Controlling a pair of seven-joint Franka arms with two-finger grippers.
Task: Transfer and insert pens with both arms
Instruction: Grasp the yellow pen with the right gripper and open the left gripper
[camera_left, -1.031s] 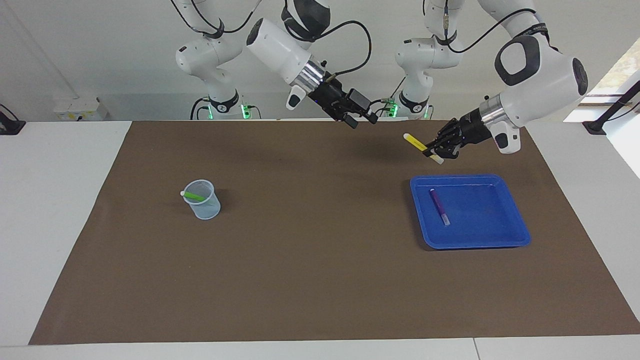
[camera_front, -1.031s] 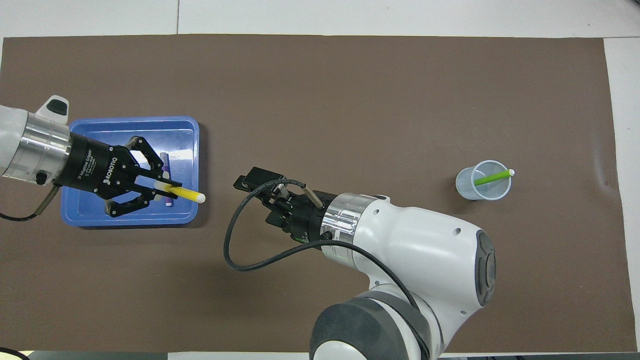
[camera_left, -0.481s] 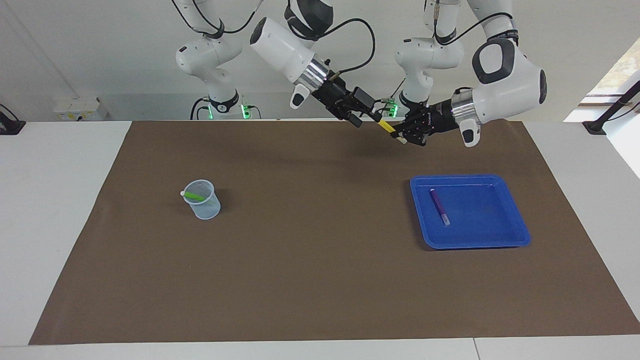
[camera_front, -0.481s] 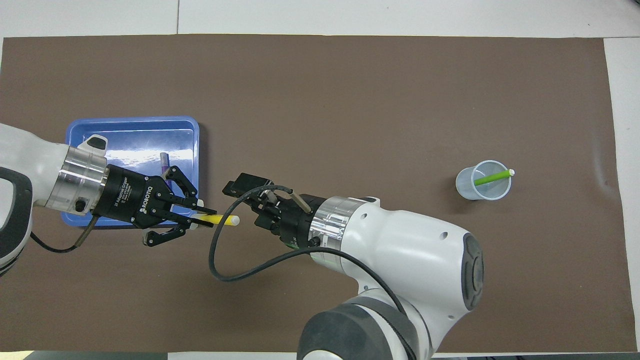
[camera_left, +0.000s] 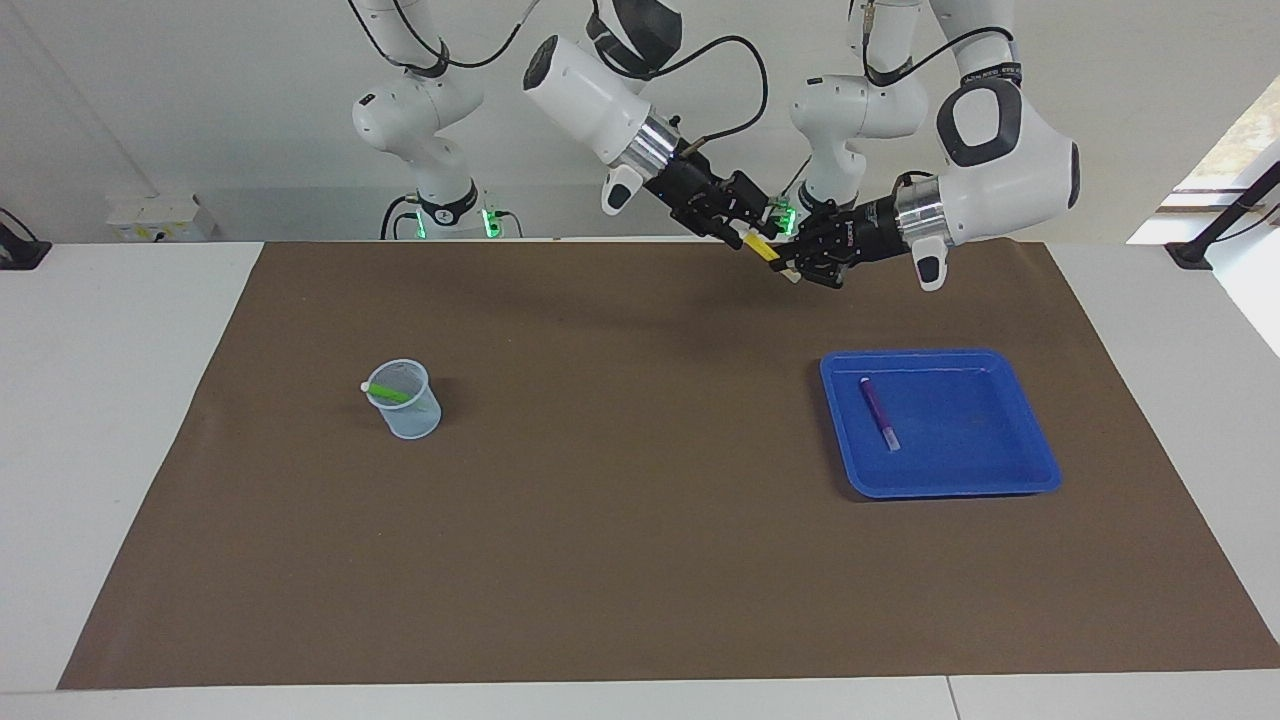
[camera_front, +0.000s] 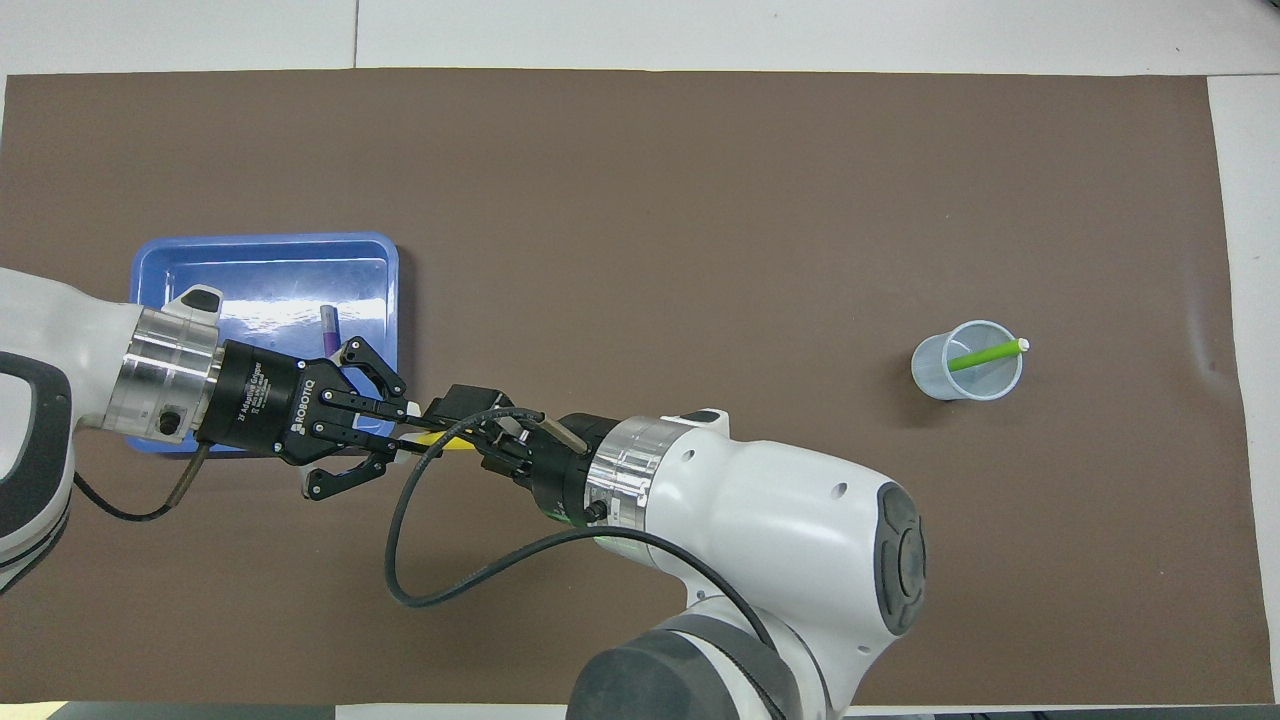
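1. Up in the air, we see our left hand (camera_left: 797, 262) clamped on the yellow pen (camera_left: 760, 249), over the brown mat (camera_left: 640, 560) by the blue tray's corner.
2. Our right hand (camera_left: 745, 225) meets it there, at the pen's free end; its fingers stand apart, but we cannot tell how wide or whether they grip.
3. We find the purple pen (camera_left: 878, 412) lying flat in the blue tray (camera_left: 1000, 482) toward the left arm's end.
4. We see the green pen (camera_left: 388, 393) leaning in the clear cup (camera_left: 408, 418) toward the right arm's end, its pale tip over the rim.
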